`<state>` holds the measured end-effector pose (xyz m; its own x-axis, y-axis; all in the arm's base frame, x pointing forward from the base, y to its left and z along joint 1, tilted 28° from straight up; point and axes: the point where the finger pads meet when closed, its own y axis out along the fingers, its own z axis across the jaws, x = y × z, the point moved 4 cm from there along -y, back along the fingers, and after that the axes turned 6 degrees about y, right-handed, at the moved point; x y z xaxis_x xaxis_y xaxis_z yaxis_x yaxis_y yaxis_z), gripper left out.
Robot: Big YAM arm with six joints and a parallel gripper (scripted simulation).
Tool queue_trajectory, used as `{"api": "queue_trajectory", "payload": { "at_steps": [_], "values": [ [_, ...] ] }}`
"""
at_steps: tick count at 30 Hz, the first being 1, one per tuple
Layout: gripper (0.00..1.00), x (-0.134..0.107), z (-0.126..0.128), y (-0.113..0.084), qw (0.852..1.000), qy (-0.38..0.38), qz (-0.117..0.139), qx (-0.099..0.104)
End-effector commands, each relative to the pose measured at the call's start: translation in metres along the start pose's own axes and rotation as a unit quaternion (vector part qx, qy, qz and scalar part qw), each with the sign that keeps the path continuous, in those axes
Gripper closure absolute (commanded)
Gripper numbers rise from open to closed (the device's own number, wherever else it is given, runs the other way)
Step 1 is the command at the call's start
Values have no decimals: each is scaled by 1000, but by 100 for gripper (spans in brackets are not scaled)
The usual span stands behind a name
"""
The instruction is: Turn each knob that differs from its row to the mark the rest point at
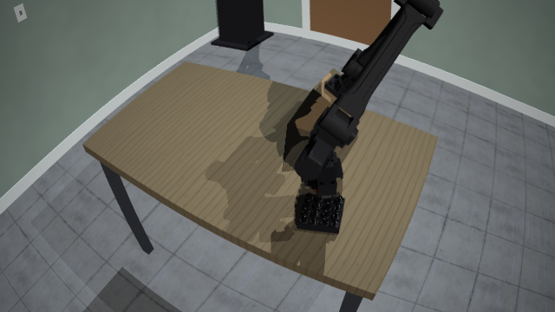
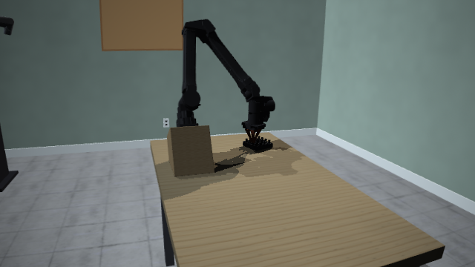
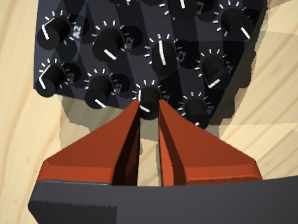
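Observation:
The black knob box (image 1: 317, 227) (image 2: 256, 149) (image 3: 77, 54) stands on the table. In the wrist view my orange fingers (image 3: 149, 103) are shut on knob C1 (image 3: 151, 94), with a fingertip at each side; its white line shows at the lower left of its top. In the exterior view the gripper (image 2: 253, 141) points down onto the box. Knob B1 (image 3: 100, 86) is left of C1, A1 (image 3: 52, 76) farther left, D1 (image 3: 196, 107) right. Knobs A2 (image 3: 55, 30), B2 (image 3: 109, 41), C2 (image 3: 162, 56) and D2 (image 3: 215, 67) are above them. The far knobs are partly out of view.
The wooden table (image 1: 152, 117) (image 2: 297, 215) carries the box near one end. A brown block (image 2: 191, 150) (image 1: 311, 116) stands near the arm's base. The arm reaches over from beyond it and casts shadows across table and box.

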<state>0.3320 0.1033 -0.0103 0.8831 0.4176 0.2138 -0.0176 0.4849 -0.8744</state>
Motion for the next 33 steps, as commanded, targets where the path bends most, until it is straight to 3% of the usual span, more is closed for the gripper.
{"api": "queue_trajectory", "payload": {
  "at_steps": [1,18,33],
  "values": [
    [92,6,-3,0,999,50,-9,-11],
    [92,5,-4,0,991,137,-10,-10],
    [92,7,-5,0,988,155,-10,-10]
  ]
}}
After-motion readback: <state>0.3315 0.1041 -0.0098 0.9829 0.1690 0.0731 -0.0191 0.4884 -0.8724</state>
